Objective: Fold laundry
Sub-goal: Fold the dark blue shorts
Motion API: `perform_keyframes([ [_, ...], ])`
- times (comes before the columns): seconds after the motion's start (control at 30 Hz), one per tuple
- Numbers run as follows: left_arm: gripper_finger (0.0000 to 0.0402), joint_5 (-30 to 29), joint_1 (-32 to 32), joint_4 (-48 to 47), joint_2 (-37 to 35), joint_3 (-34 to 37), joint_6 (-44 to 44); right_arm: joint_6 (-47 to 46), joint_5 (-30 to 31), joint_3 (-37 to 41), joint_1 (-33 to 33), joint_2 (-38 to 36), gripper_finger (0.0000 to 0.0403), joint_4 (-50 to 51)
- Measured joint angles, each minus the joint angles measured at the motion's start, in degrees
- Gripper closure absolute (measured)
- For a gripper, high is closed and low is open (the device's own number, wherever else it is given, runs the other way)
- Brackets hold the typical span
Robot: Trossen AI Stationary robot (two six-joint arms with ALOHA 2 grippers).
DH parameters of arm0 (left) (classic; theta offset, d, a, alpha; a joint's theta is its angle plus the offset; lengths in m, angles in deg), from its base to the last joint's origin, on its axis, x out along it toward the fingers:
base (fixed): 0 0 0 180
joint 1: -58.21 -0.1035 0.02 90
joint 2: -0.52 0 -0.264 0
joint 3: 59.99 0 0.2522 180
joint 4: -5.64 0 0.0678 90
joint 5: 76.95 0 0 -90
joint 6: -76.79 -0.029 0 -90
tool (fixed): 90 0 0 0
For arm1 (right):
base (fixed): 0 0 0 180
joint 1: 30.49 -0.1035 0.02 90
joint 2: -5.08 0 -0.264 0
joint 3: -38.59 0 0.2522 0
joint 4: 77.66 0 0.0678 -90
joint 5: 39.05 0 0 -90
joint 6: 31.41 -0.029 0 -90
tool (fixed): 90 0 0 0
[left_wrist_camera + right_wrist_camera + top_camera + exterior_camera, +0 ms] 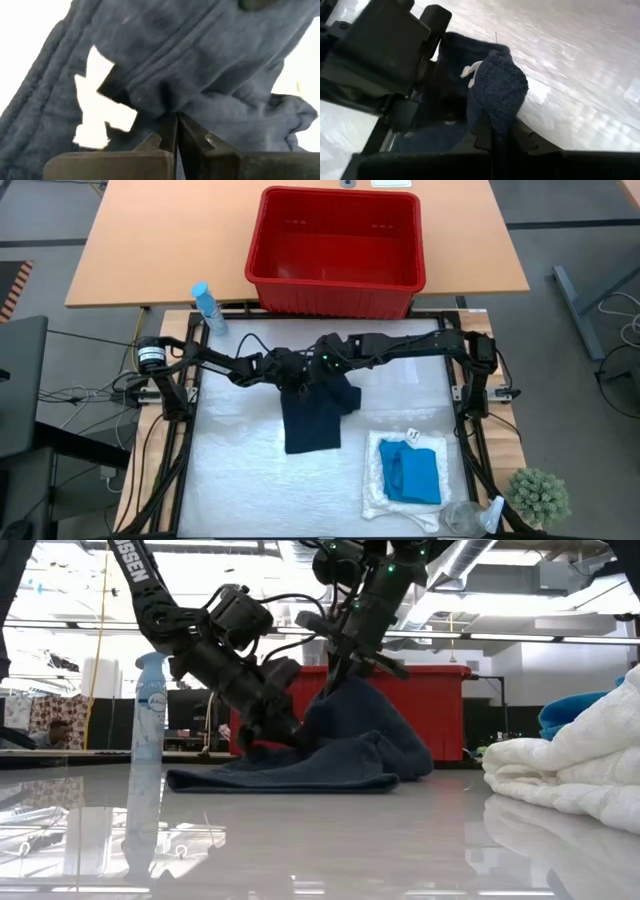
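Left claw (291,376): clenched on a fold of the dark navy garment (312,418) at its far edge; in the left wrist view the two fingers (167,135) meet with cloth pinched between them. In the low view this claw (283,730) sits low, close to the surface (240,480).

Right claw (325,372): just beside the left one, also grasping the navy garment. The right wrist view shows a bunched ridge of the cloth (497,90) standing up between its fingers. In the low view the right claw (335,675) holds that part raised into a peak, above the left claw.

Navy garment: mid-surface, far half. The near part lies flat, a roughly rectangular panel running toward the near edge; the far part is gathered and lifted under both claws. A small pale tag (470,70) shows on the cloth.

Cream-white textured cloth (385,490): near right area of the surface, lying in a flat pile, well apart from the claws. Turquoise-blue garment (412,474) rests on top of it.

Red plastic basket (335,298): beyond the far edge, on a wooden table (160,250). Spray bottle (208,308) stands at the far left corner. Small green plant (540,498) at the near right corner.
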Motion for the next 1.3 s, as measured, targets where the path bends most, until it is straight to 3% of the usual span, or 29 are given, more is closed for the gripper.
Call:
perform_keyframes([
  [0.27, 0.0401, -4.61, -3.29, 1.41, 0.0, 0.03, -0.23, -0.69, -0.16, -0.03, -0.13, 0.02, 0.0357, 0.32],
  [0.63, 0.0401, -3.56, -4.51, 1.91, -0.25, 0.03, 0.42, 0.14, -0.53, -0.03, 1.84, 1.04, 0.0357, -5.46],
  [0.8, 0.0401, 0.98, -6.1, -3.39, -4.55, 0.05, 1.58, 1.0, -1.11, -0.04, 3.04, 2.31, 0.0357, -5.34],
  [1.07, 0.0401, -0.4, -7.7, -17.2, -9.86, 0.03, -2.21, 2.28, -4.26, -0.03, 3.68, 5.28, 0.0357, -12.25],
  [1.3, 0.0401, -1.3, -7.66, -27.49, -11.49, 0.07, -2.29, 3.17, -4.24, -0.01, 4.43, 5.79, 0.0357, -12.57],
])
